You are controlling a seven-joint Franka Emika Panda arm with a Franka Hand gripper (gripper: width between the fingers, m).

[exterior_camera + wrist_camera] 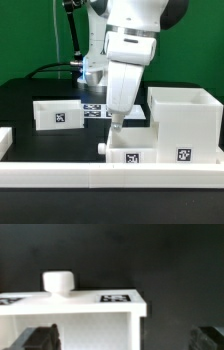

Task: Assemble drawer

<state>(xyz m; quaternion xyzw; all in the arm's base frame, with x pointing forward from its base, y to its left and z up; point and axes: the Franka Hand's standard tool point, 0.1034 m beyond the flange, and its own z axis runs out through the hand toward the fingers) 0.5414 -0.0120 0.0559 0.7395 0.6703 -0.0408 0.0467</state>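
Note:
A white tray [135,153] with a round front knob [102,148] and square tags lies at the front, against the tall boxy casing [186,122] on the exterior view's right. A second tray [56,114] stands at the exterior view's left. My gripper [114,124] hangs just above the front tray, open and empty. In the wrist view, the tray [90,308] with its knob [58,283] and tag [115,297] lies below my gripper [125,339]. One dark finger [40,339] is over the tray's inside, and the other [209,336] is outside its side wall.
A low white border wall [110,177] runs along the table's front edge. The marker board [93,108] lies flat behind my arm. The table top [30,140] is black, and a green backdrop stands behind it.

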